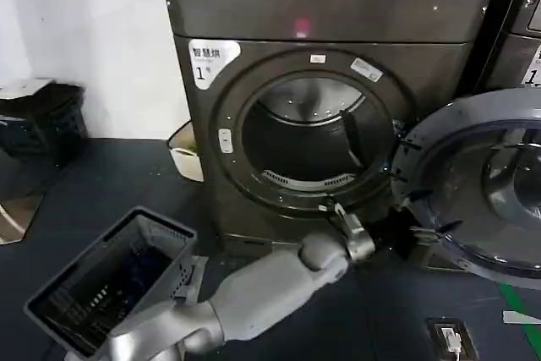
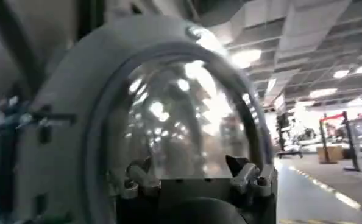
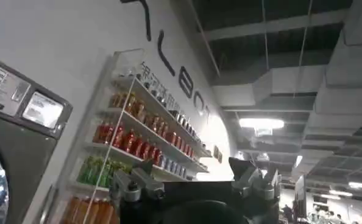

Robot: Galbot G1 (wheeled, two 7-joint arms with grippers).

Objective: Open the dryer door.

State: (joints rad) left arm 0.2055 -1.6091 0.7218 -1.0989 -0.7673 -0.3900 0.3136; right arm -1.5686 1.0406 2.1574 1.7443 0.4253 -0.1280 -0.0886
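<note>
One arm is doing the work: the left gripper (image 1: 338, 211) is hovering low at the open door's lower left edge, fingers spread and holding nothing. Just to its right, apart from the fingertips, the dryer door (image 1: 482, 183) is standing swung wide on its right-hand hinge, grey inner face outward. Beyond, the dryer (image 1: 330, 14) is gaping open. The right gripper (image 3: 196, 182) is idling, fingers apart.
</note>
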